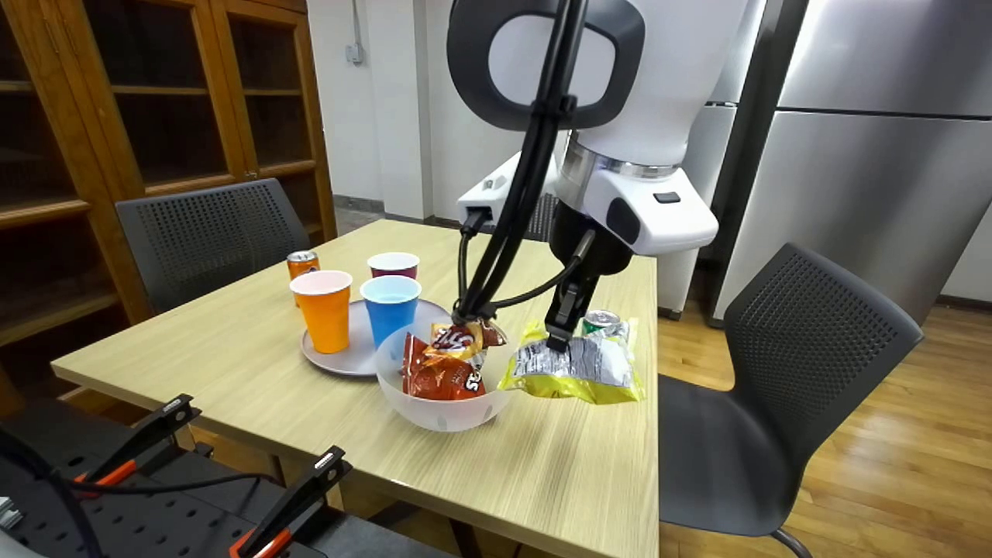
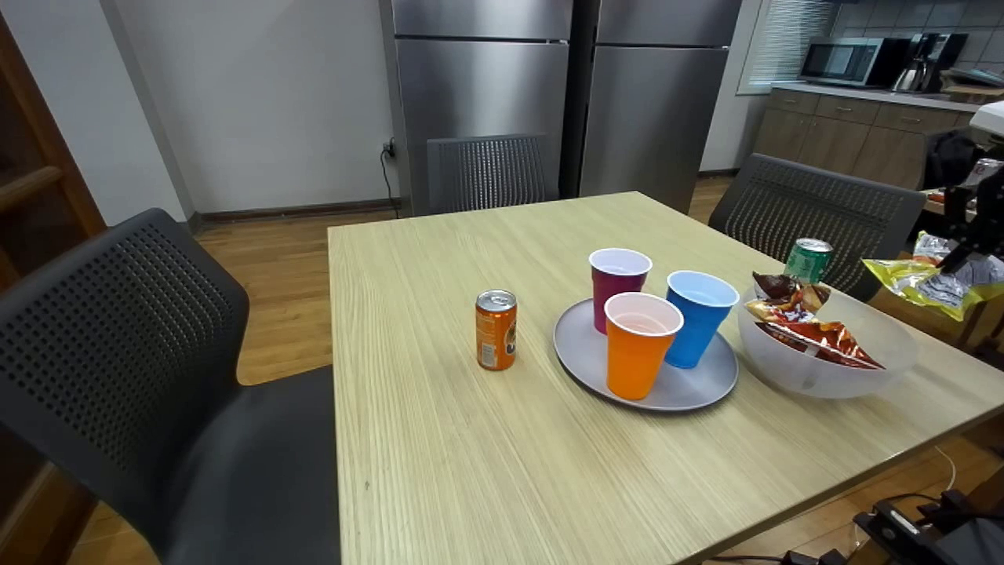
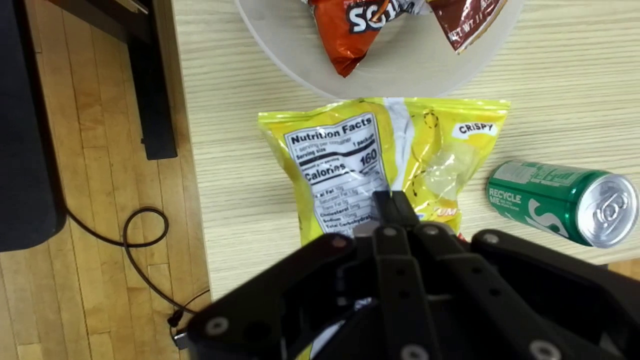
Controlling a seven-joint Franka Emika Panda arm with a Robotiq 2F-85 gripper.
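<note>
A yellow snack bag point(image 3: 345, 150) with a white nutrition label is pinched between the fingertips of my gripper point(image 3: 391, 196), which is shut on it. In an exterior view the bag point(image 2: 933, 278) hangs in the air, above the level of the bowl rim. The gripper point(image 1: 559, 341) points down over the bag point(image 1: 573, 372), whose silvery side shows there. Just beyond the bag is a translucent bowl point(image 3: 390, 82) with red and brown snack bags point(image 1: 442, 380) in it. A green can point(image 3: 545, 195) stands on the table beside the held bag. The gripper hides the bag's lower part in the wrist view.
A grey plate point(image 2: 576, 357) next to the bowl carries an orange cup point(image 2: 639, 345), a blue cup point(image 2: 702, 322) and a purple cup point(image 2: 618, 282). An orange can point(image 2: 496, 329) stands past the plate. Dark chairs point(image 1: 806, 372) surround the wooden table point(image 1: 542, 480).
</note>
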